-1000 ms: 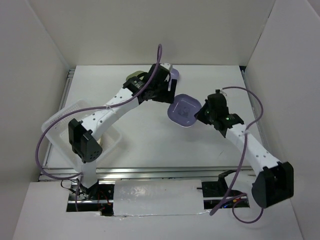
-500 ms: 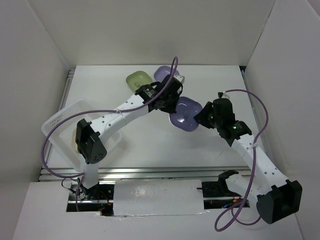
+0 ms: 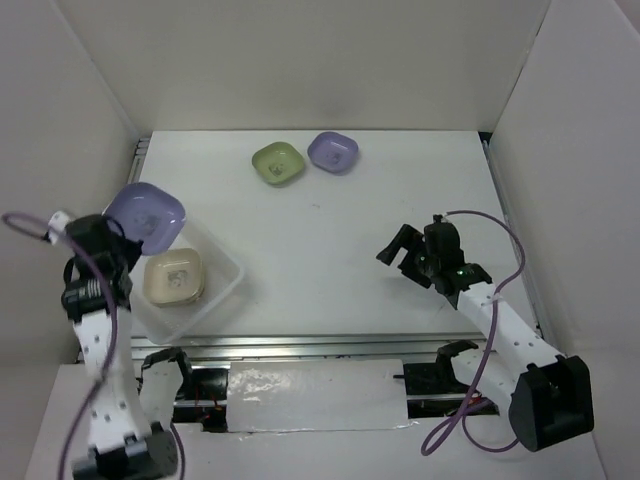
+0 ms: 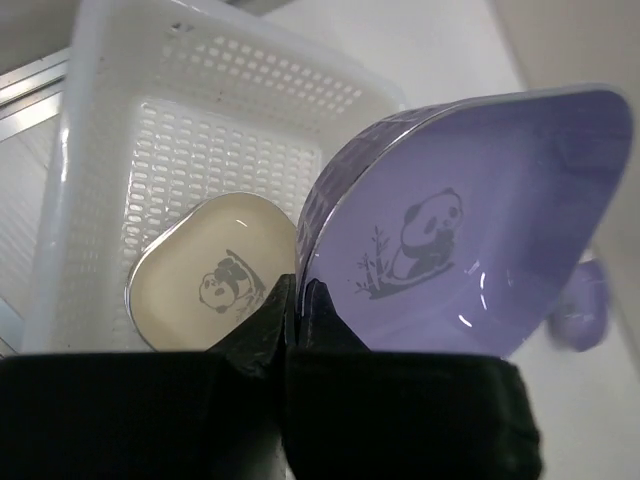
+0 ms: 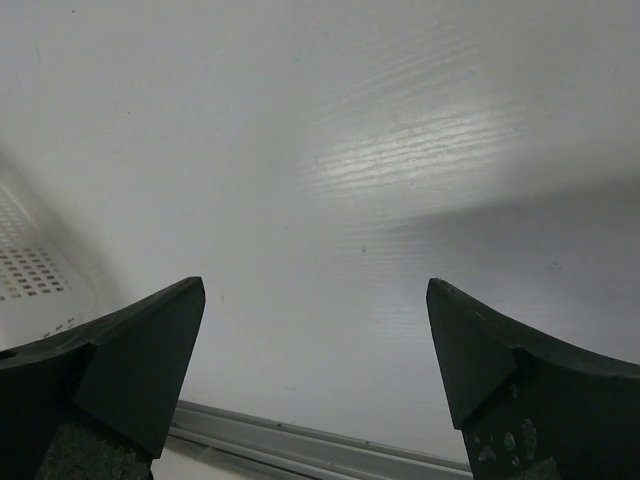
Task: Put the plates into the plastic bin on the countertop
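Step in hand: delivery of one plate to the bin. The left gripper (image 4: pixel 295 296) is clenched on the rim of the held plate (image 3: pixel 145 212), a purple one, which hangs tilted in the air over the far left corner of the bin (image 3: pixel 228 272); the wrist view shows the rim pinched edge-on between the jaws, with the dish face turned toward the camera. A cream plate (image 3: pixel 173 277) already lies flat in the bin, near its middle. Judgement: the next move calls for carrying the held plate further in over the bin, lowering and levelling it, then releasing it on or beside the cream plate; released from here, it may catch the bin's rim or land on edge. The right gripper (image 5: pixel 315 300) stands wide apart and grasps nothing, low over bare countertop (image 3: pixel 320 260) at the right, well clear of the bin. Outstanding: a green plate (image 3: pixel 277 163) and a far purple plate (image 3: pixel 332 152) sit side by side at the far edge, apart from each other. The left wall (image 3: pixel 60 150) is close by the folded left arm, leaving little room on that side; nothing else obstructs.
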`<action>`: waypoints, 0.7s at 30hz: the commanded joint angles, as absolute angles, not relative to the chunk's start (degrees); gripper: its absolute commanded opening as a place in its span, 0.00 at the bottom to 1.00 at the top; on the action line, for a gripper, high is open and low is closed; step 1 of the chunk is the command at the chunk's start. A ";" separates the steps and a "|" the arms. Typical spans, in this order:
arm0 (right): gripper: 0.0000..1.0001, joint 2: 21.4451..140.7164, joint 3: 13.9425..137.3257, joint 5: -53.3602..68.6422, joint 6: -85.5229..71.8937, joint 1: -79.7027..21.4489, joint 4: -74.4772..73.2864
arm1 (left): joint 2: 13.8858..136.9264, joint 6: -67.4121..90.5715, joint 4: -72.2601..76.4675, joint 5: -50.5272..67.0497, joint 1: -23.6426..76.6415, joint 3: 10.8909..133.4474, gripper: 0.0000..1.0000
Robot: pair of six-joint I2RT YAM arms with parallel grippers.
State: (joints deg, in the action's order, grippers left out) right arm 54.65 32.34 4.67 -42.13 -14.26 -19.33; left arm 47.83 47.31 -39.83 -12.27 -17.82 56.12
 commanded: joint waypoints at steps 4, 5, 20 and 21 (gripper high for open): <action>1.00 58.36 34.98 6.86 -43.51 -19.58 -10.98 | 35.16 52.28 -46.41 -3.88 -26.72 46.87 0.00; 1.00 58.62 36.11 6.33 -43.33 -20.21 -11.33 | 35.85 53.51 -46.49 -3.35 -26.81 45.63 0.00; 1.00 54.23 36.12 7.29 -40.17 -20.13 -13.71 | 21.19 74.00 -36.47 5.54 -27.68 24.61 0.03; 1.00 54.23 36.12 7.73 -40.08 -19.87 -13.71 | 20.83 74.53 -36.56 5.45 -27.69 24.00 0.06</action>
